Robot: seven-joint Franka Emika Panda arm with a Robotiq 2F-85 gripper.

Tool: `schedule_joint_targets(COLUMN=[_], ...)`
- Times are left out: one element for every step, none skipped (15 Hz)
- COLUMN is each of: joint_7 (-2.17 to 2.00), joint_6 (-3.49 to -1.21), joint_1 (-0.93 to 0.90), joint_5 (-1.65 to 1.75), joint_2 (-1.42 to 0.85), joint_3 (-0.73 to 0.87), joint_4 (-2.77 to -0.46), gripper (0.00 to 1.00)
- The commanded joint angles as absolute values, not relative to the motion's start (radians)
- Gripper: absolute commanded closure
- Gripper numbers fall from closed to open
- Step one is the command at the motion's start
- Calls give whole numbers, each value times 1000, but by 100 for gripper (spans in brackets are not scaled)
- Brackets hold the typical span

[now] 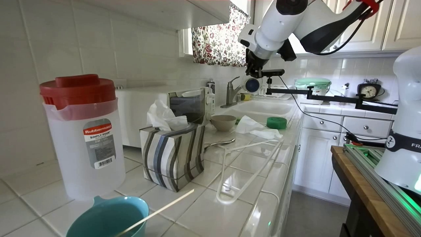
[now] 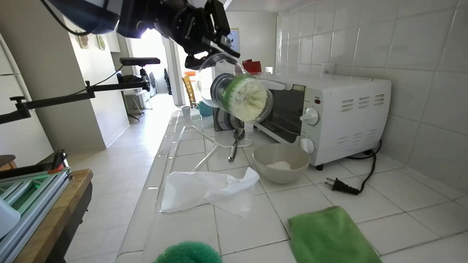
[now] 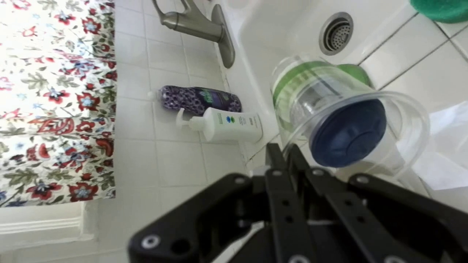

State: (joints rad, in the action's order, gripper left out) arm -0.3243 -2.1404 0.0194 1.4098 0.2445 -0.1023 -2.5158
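Wrist view: the hand (image 3: 287,155) is clenched, its fingers pinching the rim of a clear cup (image 3: 342,86). Cup found tilted well over. Inside it sits a round blue-topped item (image 3: 349,133), the dark blue face toward the mouth; in an exterior view its opposite end appears pale, bristle-like and green-banded. The cup hangs above the tiled surface (image 2: 252,235), not touching it.

Nearby on the surface: an upright beige bowl (image 2: 279,175) with white contents, beside a toaster oven (image 2: 351,120) whose plug (image 2: 343,186) lies loose on the tiles; a crumpled white sheet (image 2: 208,190); a spoon (image 2: 236,144); a green cloth (image 2: 329,233); a green scrubber (image 2: 188,254).

Against the wall by the sink (image 3: 261,40), a purple bottle (image 3: 199,99) and a white pump bottle (image 3: 234,124) stand side by side. Farther along: a striped tissue box (image 1: 174,154) and a red-lidded pitcher (image 1: 75,148).
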Motion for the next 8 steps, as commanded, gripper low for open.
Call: schedule_joint_targets(joint_7=[-350, -346, -348, -347, -350, -350, -353, -374], joint_6=[-1996, -1966, -1941, -1916, -1890, -1857, -1817, -1771], joint_1=[-40, -57, -74, -88, -101, -113, -124, -134], joint_5=[1523, 1547, 1567, 1586, 1608, 1631, 1658, 1704], joint_2=[197, 180, 158, 139, 118, 98, 80, 60], joint_3=[-136, -144, -153, -159, -166, -172, -179, -187], joint_4=[-2503, -2501, -2496, -2492, -2490, -2490, -2490, -2494], gripper=[98, 98, 98, 98, 98, 98, 98, 98])
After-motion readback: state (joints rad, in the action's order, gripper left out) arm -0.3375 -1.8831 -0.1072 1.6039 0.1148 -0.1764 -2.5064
